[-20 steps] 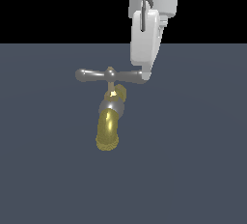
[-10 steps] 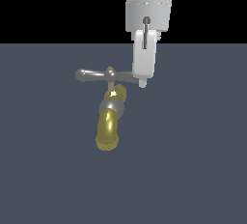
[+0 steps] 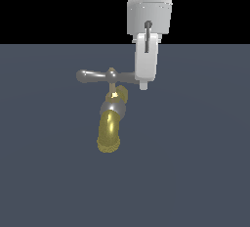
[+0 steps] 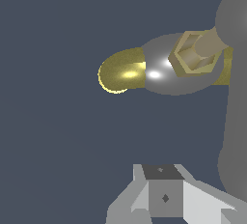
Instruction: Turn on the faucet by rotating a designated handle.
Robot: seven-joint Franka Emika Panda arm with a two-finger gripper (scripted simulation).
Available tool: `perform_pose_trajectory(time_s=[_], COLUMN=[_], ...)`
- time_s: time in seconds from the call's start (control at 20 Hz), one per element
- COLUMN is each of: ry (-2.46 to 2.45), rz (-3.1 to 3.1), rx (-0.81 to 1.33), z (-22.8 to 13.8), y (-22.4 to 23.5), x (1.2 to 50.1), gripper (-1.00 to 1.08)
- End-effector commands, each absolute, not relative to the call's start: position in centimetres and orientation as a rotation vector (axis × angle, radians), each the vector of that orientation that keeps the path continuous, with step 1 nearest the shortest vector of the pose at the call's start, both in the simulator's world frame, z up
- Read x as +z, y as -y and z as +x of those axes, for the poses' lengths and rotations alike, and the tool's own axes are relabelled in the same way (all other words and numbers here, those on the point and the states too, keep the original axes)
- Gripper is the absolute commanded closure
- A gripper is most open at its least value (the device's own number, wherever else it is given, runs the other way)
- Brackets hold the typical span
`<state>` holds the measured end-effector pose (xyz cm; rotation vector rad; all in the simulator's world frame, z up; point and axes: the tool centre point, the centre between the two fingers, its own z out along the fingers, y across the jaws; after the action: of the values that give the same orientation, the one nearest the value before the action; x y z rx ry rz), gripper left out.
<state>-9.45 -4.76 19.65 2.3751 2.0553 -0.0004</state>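
The faucet stands on the dark floor, with its gold curved spout [image 3: 109, 134], silver collar [image 3: 113, 107] and grey crossbar handle [image 3: 97, 76] on top. My gripper [image 3: 143, 86] hangs upright at the handle's end on the exterior view's right, hiding that end. Its fingertip is level with the bar or just below it. In the wrist view the spout [image 4: 120, 71], the collar [image 4: 161, 76] and a gold hex nut [image 4: 193, 56] show from above. The handle [image 4: 236, 102] is a grey blur at the edge, beside my gripper [image 4: 164, 201]. The fingers look closed together with nothing between them.
A flat dark blue-grey floor [image 3: 195, 172] surrounds the faucet. The background above it is black. My white wrist housing [image 3: 149, 18] rises above the handle's end.
My gripper has turned from a tilt to upright and dropped slightly at the handle's end. More of the wrist housing has come into view. The handle and spout have not visibly moved.
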Motion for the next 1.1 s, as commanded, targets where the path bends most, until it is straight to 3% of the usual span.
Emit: perform_pose_trajectory(time_s=[0.0, 1.05], ry=[-2.056, -2.056], rz=[2.375, 2.374], rx=[0.000, 0.000], z=[-9.0, -3.2], y=[4.9, 6.5], x=[19.6, 19.6], gripper=[1.08, 1.08])
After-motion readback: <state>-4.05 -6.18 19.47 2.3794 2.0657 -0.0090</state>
